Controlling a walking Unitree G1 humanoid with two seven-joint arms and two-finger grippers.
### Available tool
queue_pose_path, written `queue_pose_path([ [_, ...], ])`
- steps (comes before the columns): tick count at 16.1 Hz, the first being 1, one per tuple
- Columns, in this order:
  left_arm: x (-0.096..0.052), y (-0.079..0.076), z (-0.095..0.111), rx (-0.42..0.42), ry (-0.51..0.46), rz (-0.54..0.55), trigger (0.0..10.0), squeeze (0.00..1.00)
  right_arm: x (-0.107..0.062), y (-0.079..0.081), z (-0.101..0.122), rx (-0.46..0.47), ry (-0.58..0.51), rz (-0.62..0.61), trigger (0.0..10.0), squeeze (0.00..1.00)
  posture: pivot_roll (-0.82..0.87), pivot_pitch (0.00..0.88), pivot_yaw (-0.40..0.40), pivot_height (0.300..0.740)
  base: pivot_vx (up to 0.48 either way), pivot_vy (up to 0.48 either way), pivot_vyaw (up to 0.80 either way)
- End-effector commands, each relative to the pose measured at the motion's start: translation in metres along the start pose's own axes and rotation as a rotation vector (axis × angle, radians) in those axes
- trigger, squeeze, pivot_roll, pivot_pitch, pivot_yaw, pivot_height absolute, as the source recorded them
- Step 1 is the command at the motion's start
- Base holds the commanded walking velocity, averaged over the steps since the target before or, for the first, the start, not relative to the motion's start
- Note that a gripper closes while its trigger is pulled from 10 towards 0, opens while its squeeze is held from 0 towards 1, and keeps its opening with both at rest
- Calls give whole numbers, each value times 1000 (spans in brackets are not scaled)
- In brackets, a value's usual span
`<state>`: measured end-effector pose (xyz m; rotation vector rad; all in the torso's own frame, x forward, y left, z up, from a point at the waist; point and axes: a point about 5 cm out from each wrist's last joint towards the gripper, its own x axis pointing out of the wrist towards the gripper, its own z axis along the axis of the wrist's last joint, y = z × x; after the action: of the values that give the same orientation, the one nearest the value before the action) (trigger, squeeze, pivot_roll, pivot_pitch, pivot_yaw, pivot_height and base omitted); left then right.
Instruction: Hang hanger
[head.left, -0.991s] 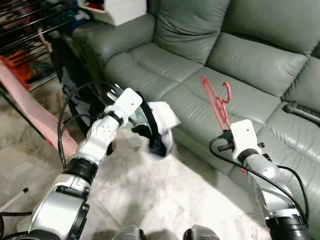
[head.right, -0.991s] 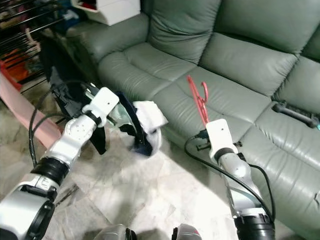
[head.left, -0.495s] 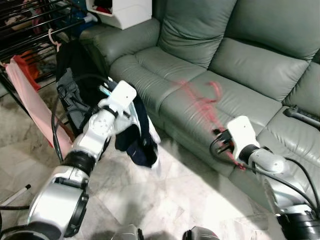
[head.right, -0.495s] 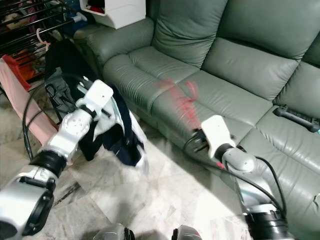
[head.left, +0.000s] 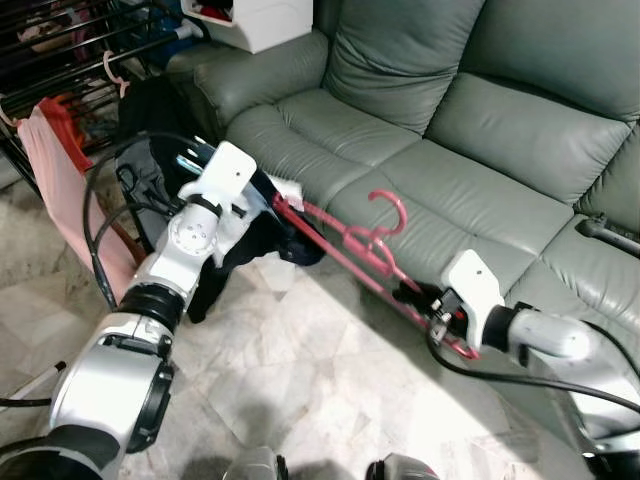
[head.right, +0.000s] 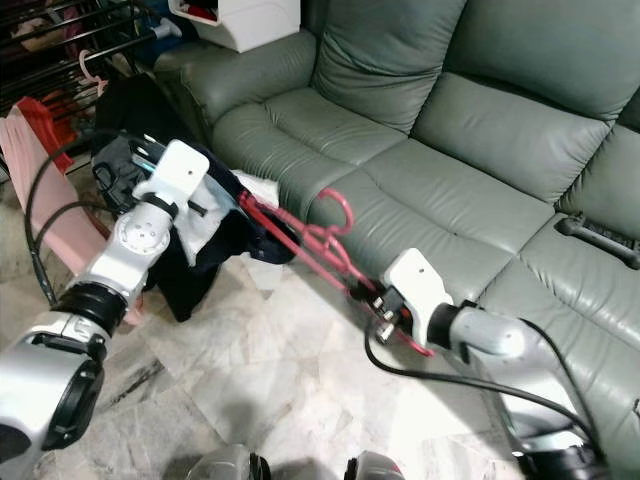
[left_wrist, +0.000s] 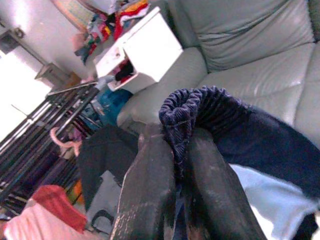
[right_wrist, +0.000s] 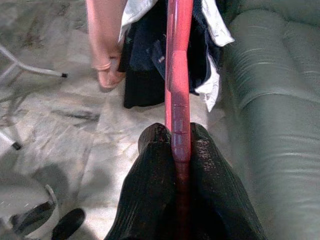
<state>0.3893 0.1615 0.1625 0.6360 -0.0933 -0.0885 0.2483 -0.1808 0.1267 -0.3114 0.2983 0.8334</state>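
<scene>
Right wrist view: right gripper (right_wrist: 179, 150) pinches the red hanger (head.left: 345, 245); left gripper (left_wrist: 172, 165) squeezes dark clothes (left_wrist: 235, 125). Hanging isn't done yet.

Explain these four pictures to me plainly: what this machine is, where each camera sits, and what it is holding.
This is a humanoid household robot with two silver arms ending in black two-finger grippers. The two wide pictures come from cameras in its head, looking down; the two close-ups come from cameras on its wrists. The left gripper pinches a navy and white garment. The right gripper clamps a red hanger, whose far end pokes into that garment. Behind them stands a grey-green sofa; a black drying rack with clothes stands to the robot's left, above a marble floor.
</scene>
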Motion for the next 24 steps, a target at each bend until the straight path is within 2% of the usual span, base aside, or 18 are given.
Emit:
queue_pose_path([
  [1,5,13,9,-5,-38,52,10000,0,-2,5,4,0,-7,49,10000,0,-65,51,81,740,0,0,0],
  [3,5,15,12,-15,-63,52,10000,0,-4,5,0,13,16,62,10000,0,-65,51,81,740,0,0,0],
  [6,4,17,20,-48,-143,5,10000,0,-3,-2,-7,23,46,6,10000,0,-62,46,77,740,0,0,0],
  [7,3,18,25,-61,-182,-15,10000,0,-2,-9,-15,75,70,-50,10000,0,-61,44,75,740,0,0,0],
  [10,2,18,40,-104,-275,-65,10000,0,0,-11,-21,161,69,-81,10000,0,-58,50,72,740,0,0,0],
  [12,2,15,43,-100,-290,-86,10000,0,0,-12,-21,156,68,-82,10000,0,-55,53,70,740,0,0,0],
  [13,2,13,44,-86,-291,-91,10000,0,1,-12,-20,150,64,-81,10000,0,-55,53,70,740,0,0,0],
  [14,4,8,37,-26,-238,-78,10000,0,2,-14,-11,106,33,-79,10000,0,-58,53,71,740,0,0,0],
  [15,4,5,32,-3,-212,-75,10000,0,2,-15,-4,89,14,-78,10000,0,-61,53,72,740,0,0,0],
  [19,5,0,31,5,-182,-71,10000,0,-3,-11,13,45,-32,-2,10000,0,-67,54,74,740,0,0,0],
  [24,4,-4,30,9,-177,-78,10000,0,-1,2,20,46,-64,96,10000,0,-66,55,73,740,0,0,0],
])
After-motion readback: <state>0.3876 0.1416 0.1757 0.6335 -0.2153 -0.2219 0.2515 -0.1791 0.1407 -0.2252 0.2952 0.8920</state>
